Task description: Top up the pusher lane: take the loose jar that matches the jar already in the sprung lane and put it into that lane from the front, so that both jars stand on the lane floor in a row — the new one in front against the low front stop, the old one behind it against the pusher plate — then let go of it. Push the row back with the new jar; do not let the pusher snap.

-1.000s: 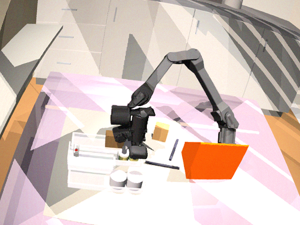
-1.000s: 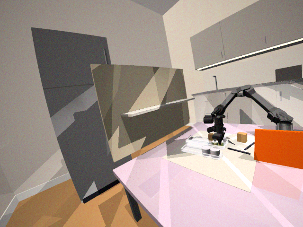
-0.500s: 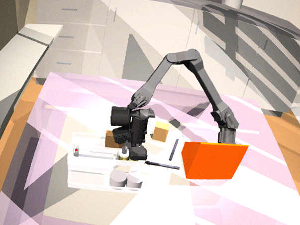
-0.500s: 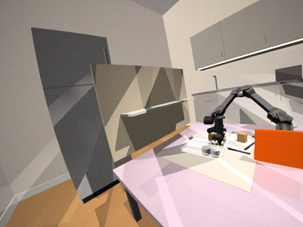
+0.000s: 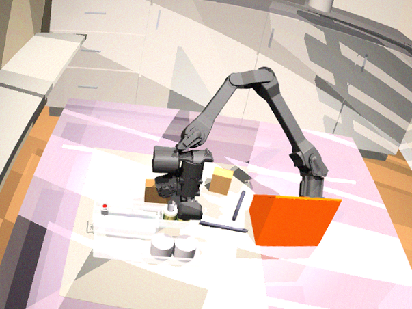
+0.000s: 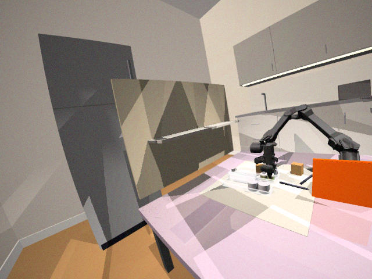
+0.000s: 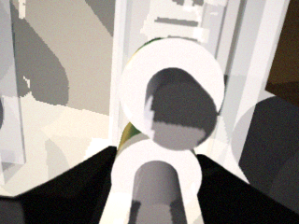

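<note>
The lane jar (image 5: 169,214) (image 6: 263,174) (image 7: 175,51) has a white lid with a grey knob and a green-yellow body. It stands upright in the clear sprung lane (image 5: 125,212). My gripper (image 5: 189,216) (image 6: 269,175) (image 7: 155,158) is shut on the matching jar (image 7: 121,175), at the lane's front end, directly in front of the lane jar. The two lids look close together in the wrist view. In the top view only a sliver of the held jar (image 5: 183,220) shows. Its base and the front stop are hidden, so I cannot tell whether it stands on the floor. The pusher plate is not clear.
Two grey jars (image 5: 161,248) (image 5: 185,249) with white lids stand in the neighbouring lane. A brown block (image 5: 154,194) is behind the rack, another block (image 5: 219,183) further right. Two dark bars (image 5: 238,205) (image 5: 223,226) lie right of the rack. An orange panel (image 5: 291,220) stands near the arm base.
</note>
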You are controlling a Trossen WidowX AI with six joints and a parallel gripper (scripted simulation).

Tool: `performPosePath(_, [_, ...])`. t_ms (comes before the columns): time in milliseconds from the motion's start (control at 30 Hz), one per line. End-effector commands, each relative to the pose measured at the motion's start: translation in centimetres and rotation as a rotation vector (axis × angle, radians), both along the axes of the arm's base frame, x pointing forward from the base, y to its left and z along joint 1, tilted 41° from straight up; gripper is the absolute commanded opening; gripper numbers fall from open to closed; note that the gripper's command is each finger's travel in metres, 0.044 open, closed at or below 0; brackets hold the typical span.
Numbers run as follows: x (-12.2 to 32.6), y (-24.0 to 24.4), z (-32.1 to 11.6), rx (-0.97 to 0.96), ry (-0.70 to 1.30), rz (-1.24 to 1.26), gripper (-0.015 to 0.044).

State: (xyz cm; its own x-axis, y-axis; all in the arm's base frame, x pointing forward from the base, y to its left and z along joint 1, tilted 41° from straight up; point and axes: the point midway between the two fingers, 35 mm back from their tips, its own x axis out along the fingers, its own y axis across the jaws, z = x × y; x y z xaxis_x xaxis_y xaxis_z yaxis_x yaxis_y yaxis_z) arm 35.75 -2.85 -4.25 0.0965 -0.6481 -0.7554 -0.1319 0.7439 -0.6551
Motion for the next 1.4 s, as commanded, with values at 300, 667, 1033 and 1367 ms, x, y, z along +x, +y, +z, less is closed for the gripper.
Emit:
performPosePath(300, [0.12, -0.09, 0.04, 0.0, -0.017, -0.001, 0.0])
performPosePath(667, [-0.07, -0.12, 0.04, 0.0, -0.016, -0.001, 0.0])
performPosePath(1033, [-0.25, -0.15, 0.03, 0.0, -0.016, -0.001, 0.0])
performPosePath(1367, [-0.42, -0.18, 0.03, 0.0, -0.016, -0.001, 0.0])
